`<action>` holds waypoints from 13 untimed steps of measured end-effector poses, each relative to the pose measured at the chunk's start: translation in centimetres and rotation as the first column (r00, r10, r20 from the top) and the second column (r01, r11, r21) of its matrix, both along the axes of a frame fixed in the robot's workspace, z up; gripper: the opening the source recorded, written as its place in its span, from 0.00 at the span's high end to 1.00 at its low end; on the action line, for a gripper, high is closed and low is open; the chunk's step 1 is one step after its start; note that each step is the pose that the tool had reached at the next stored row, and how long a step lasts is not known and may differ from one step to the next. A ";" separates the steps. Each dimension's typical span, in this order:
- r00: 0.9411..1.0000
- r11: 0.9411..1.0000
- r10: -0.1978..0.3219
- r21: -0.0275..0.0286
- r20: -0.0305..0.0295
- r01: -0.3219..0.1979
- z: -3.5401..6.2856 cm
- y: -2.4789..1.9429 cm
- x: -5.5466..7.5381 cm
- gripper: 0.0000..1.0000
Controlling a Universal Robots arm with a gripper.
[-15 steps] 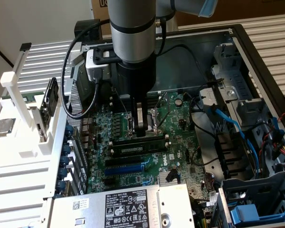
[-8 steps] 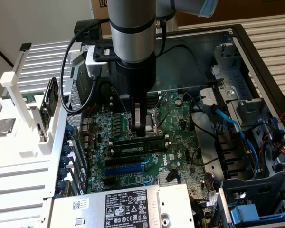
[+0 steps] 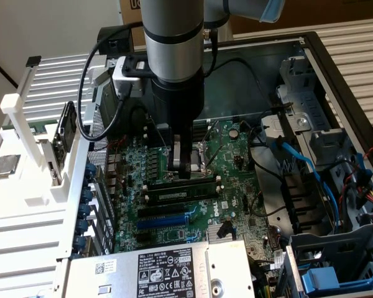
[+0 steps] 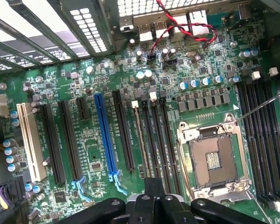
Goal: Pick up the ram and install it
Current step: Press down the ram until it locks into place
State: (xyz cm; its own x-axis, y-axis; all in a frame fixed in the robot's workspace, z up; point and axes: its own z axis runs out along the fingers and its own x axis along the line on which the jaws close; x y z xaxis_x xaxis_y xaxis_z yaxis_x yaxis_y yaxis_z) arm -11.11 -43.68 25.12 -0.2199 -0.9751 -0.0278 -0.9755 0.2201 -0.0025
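Note:
The ram (image 3: 177,196) is a long, narrow stick with a pale label, standing on edge in one of the black memory slots just in front of the CPU socket. In the wrist view the ram (image 4: 140,140) shows edge-on as a thin light strip in the slot furthest from the socket. My gripper (image 3: 188,169) hangs straight down over the motherboard (image 3: 236,186), slightly behind the ram and above the neighbouring slots. Its black fingers (image 4: 149,189) are shut together with nothing between them. I cannot tell whether they touch the board.
The open CPU socket (image 4: 213,158) lies beside the slots, with a thin metal lever (image 4: 261,107) sticking out. A bright blue slot (image 4: 105,135) and a white one (image 4: 28,140) lie further off. The power supply (image 3: 168,270), blue cables (image 3: 298,161) and case walls close in.

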 end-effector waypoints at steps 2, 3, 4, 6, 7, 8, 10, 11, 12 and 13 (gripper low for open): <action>1.000 1.000 -0.013 0.000 0.000 0.013 0.00 0.00 0.0 0.89; 1.000 1.000 -0.019 0.000 0.000 0.019 0.00 0.00 0.0 0.89; 1.000 1.000 -0.025 0.000 0.000 0.025 0.00 0.00 0.0 0.89; 0.999 0.999 -0.040 0.000 -0.001 0.040 0.00 0.00 0.0 0.89; 0.999 0.999 -0.048 0.000 -0.001 0.048 0.00 0.00 0.0 0.89; 0.998 0.998 -0.059 0.000 -0.001 0.059 0.00 0.00 0.0 0.89; 0.996 0.996 -0.091 0.000 -0.001 0.091 0.00 0.00 0.0 0.89; 0.994 0.994 -0.107 0.000 -0.001 0.107 -0.01 0.00 0.0 0.89; 0.992 0.992 -0.123 0.000 -0.001 0.123 -0.01 0.00 0.0 0.89; 0.990 0.990 -0.139 0.000 -0.001 0.139 -0.01 0.00 0.0 0.89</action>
State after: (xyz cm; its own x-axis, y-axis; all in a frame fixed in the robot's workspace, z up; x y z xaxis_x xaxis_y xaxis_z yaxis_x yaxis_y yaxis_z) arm -11.11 -43.68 25.10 -0.3535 -0.9350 -0.0275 -0.9354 0.3537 -0.0018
